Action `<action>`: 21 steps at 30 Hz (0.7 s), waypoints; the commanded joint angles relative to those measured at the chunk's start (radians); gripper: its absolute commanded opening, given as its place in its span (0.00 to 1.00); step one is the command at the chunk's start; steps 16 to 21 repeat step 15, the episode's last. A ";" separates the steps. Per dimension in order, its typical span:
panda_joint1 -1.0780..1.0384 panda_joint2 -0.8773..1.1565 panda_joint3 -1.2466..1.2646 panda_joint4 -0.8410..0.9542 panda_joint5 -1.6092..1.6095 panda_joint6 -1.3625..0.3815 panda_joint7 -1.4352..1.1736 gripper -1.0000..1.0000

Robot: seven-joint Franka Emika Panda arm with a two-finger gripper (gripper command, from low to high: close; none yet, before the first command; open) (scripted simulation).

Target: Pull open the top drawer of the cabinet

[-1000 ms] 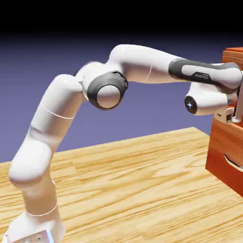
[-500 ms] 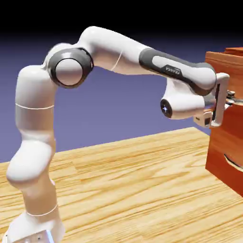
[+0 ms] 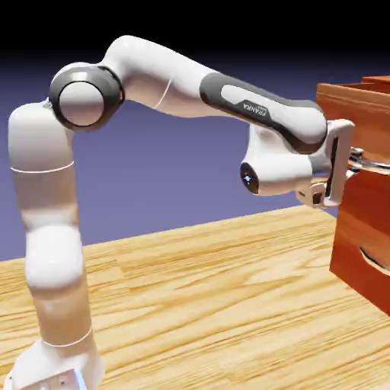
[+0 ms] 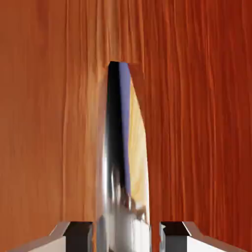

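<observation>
The jaws (image 3: 356,158) are drawn in narrow and closed around the curved metallic handle (image 4: 124,216), which runs between their two tips in the hand view. Slim strips of reddish-brown wood show on both sides of the metal there; the actual contact falls at or below the bottom edge, so exactly how the pads meet the handle cannot be told. From the jaws the bright bar rises up the hand view, tapering away from them, its polished surface mirroring black, blue-violet and pale wood. Directly ahead of the jaws is the top drawer (image 3: 350,118), its front filling the hand view around the handle with streaky grain, lighter toward the left and deeper red toward the right. In the exterior view this drawer is partly open: its front stands out from the cabinet (image 3: 378,78) toward the jaws, and a dark recess shows behind its upper edge. The lower drawer front (image 3: 354,240) sits beneath the jaws and farther back, with its own curved handle (image 3: 373,261). The white arm (image 3: 183,80) reaches the jaws from the exterior view's left, well above the light wooden tabletop (image 3: 198,305).
</observation>
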 commanded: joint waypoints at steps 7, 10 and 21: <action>0.055 -0.206 -0.060 -0.225 0.001 -0.015 -0.062 0.00; 0.046 -0.315 -0.060 -0.331 -0.006 -0.013 -0.082 0.00; 0.037 -0.415 -0.060 -0.418 -0.016 0.001 -0.095 1.00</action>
